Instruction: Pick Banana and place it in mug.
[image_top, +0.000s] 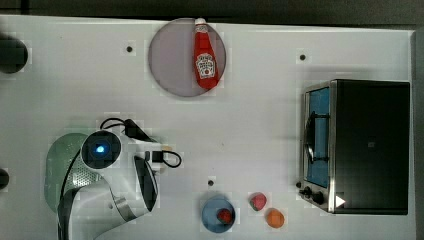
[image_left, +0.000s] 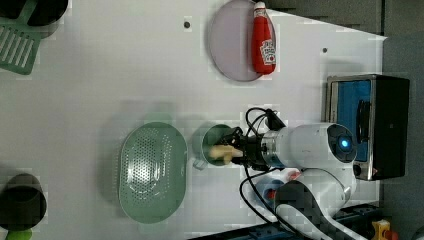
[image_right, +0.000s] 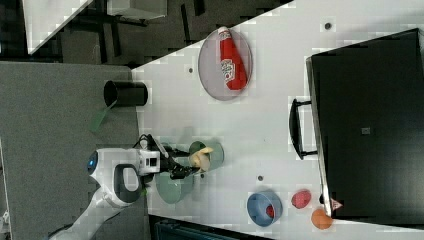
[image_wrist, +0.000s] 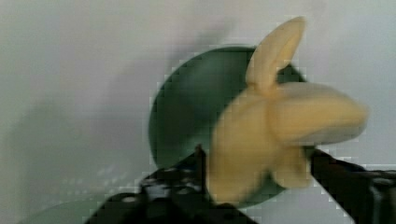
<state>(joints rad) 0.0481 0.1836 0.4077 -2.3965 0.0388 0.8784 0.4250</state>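
I count one toaster oven (image_top: 370, 145), one mug (image_left: 216, 142), one banana (image_left: 223, 152). Gripper (image_left: 236, 153) clamped on banana over mug mouth; long axis 3–9 o'clock in left view, free end toward 9.

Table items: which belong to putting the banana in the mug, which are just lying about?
Job:
banana, held in the gripper
mug

Lying about:
ketchup bottle on plate
perforated dish
blue bowl
orange ball
toaster oven
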